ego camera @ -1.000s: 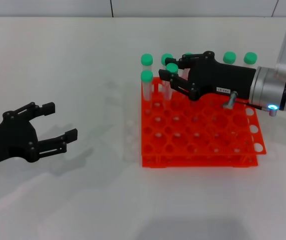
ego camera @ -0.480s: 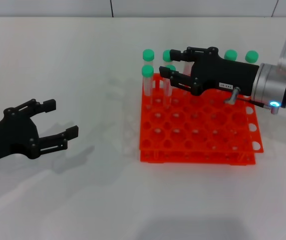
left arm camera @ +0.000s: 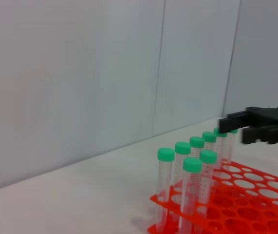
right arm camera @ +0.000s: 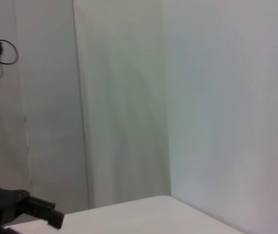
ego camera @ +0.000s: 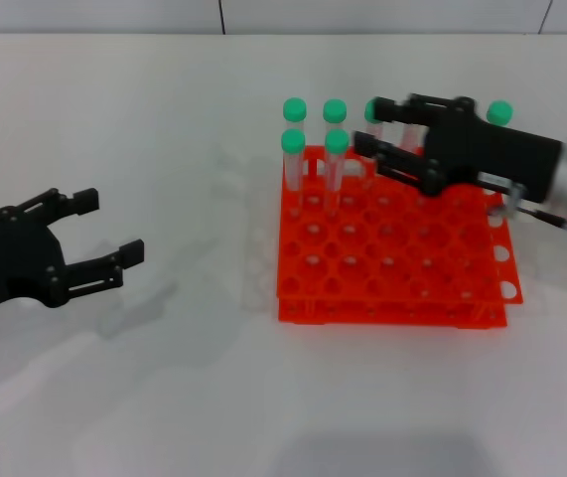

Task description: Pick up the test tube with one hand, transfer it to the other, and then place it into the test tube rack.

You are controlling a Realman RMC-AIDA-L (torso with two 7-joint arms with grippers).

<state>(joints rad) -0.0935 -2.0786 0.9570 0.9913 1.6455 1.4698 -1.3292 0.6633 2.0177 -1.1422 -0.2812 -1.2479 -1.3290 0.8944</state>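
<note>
The test tube (ego camera: 336, 149), clear with a green cap, stands upright in the second row of the orange-red rack (ego camera: 392, 298), free of any gripper. It also shows in the left wrist view (left arm camera: 208, 161). My right gripper (ego camera: 370, 126) is open and empty, just right of that tube, over the rack's back rows; it also shows in the left wrist view (left arm camera: 236, 129). My left gripper (ego camera: 112, 225) is open and empty, low over the table at the far left, well apart from the rack.
Several more green-capped tubes stand in the rack, one (ego camera: 293, 149) beside the test tube and others along the back row (ego camera: 294, 109). The white table (ego camera: 213, 397) extends in front and to the left. A wall stands behind.
The right gripper let go of the tube, which now stands in the rack, and drew back to the right. The left gripper drifted slightly left.
</note>
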